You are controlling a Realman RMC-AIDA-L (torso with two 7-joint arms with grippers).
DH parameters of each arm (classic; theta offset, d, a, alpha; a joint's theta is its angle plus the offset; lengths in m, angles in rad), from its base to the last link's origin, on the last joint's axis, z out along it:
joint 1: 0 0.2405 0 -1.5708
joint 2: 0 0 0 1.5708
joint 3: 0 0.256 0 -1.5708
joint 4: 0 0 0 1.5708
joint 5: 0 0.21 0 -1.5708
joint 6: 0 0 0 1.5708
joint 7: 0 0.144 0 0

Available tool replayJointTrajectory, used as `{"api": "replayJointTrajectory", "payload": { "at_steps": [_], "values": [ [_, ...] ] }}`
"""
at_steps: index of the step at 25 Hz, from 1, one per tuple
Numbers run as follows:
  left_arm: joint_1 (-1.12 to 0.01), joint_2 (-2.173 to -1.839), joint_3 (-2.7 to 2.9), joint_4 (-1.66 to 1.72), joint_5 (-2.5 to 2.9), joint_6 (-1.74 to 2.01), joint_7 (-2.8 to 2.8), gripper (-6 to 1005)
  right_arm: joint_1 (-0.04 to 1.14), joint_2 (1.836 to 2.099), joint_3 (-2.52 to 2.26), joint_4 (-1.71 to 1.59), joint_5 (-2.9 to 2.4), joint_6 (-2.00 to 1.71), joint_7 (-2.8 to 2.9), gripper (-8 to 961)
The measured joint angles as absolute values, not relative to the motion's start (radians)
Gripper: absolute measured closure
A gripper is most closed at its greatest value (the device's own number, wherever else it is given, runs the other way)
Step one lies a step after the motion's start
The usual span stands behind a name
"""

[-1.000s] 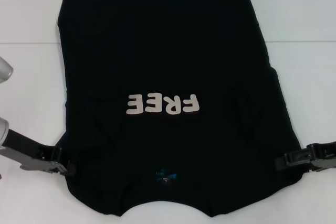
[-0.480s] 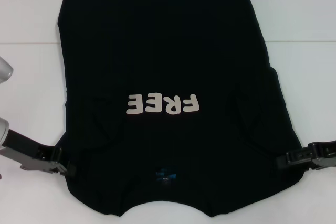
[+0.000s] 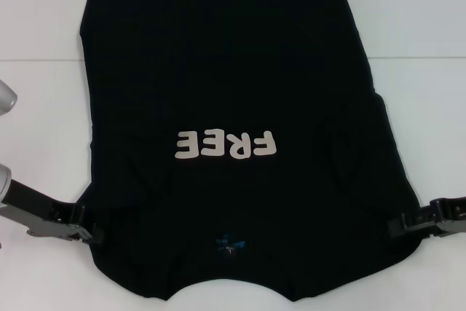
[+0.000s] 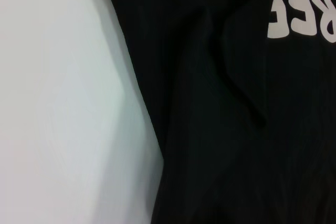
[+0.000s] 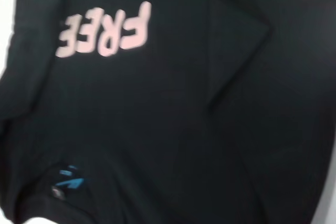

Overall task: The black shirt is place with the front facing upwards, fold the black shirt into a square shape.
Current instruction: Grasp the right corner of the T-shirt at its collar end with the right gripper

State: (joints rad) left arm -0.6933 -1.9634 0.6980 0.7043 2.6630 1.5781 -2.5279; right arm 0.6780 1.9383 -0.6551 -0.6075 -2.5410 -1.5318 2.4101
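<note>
Both sleeves folded in on black shirt [image 3: 226,92]; left hand [image 3: 86,227] and right hand [image 3: 399,223] at its edges, grip unclear. Lift both sides evenly.

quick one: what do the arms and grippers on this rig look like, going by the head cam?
Left gripper: grey metal link with a black bracket and black fingertip parts; rounded white-grey arm segments show behind it. Right gripper: mostly black, blocky, with a grey section near the frame edge. No cables or markings are discernible.
</note>
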Motion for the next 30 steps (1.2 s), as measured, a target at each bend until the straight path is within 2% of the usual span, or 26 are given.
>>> {"api": "replayJointTrajectory", "payload": {
  "at_steps": [17,30],
  "values": [
    [-0.695,-1.963,0.698,0.702,2.663,1.577,-2.528,973,0.676,1.929,-0.647,-0.616,-2.575,-1.514,2.420,236],
    [-0.695,-1.963,0.698,0.706,2.663,1.577,-2.528,972,0.693,1.941,-0.653,-0.608,-2.568,-1.526,2.412,236]
  ]
}}
